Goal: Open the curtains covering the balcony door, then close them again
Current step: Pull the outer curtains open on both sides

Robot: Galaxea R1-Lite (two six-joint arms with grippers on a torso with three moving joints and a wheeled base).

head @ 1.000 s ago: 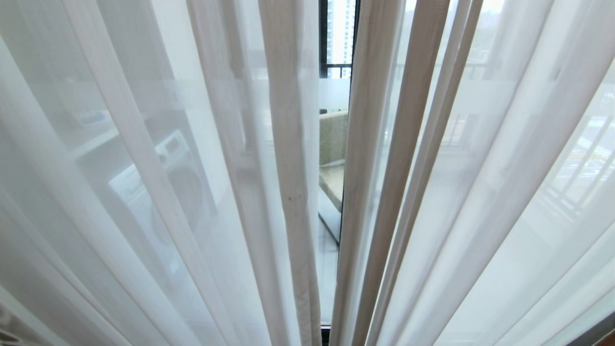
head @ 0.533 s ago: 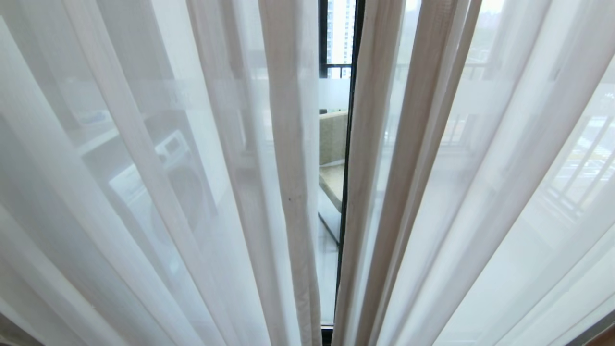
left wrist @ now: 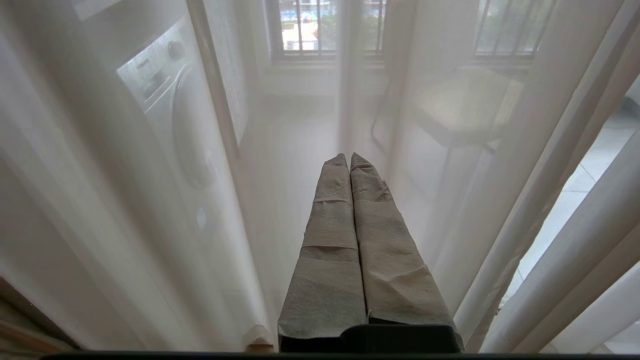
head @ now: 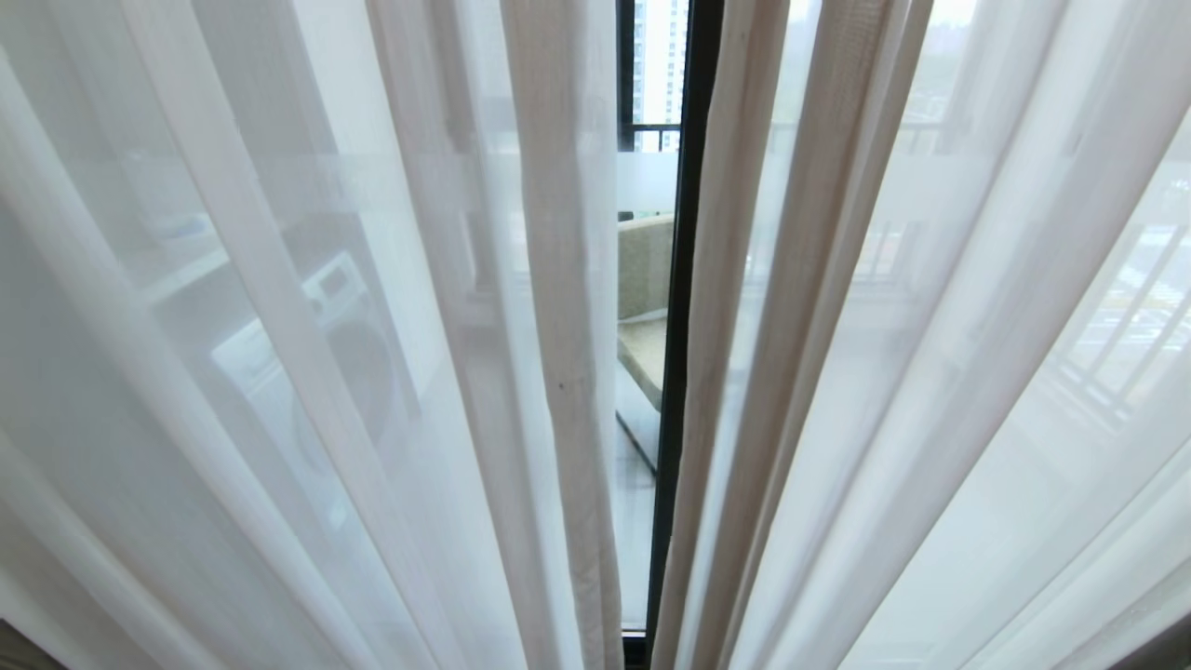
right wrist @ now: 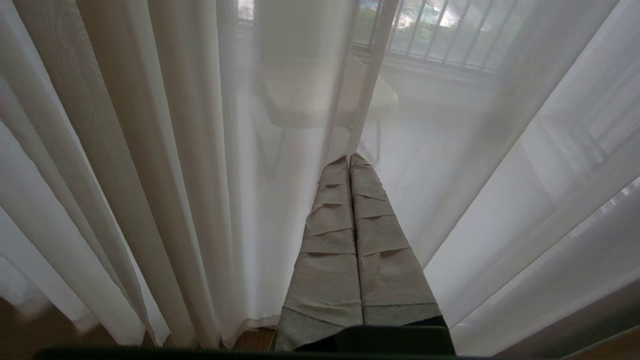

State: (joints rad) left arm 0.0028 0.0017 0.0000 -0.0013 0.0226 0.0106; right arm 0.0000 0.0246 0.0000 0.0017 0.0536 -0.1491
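The left hand, fingers pressed together and holding nothing, points at the sheer curtains, which hang drawn across the balcony door save a narrow middle gap, likely nearly reclosed, as does the equally closed, empty right hand.

curtains: thin see-through white cloth, fine matt weave, soft folds | balcony door: smooth black frame, clear glass with a frosted band | left gripper, right gripper: wrapped in matt, wrinkled grey tape
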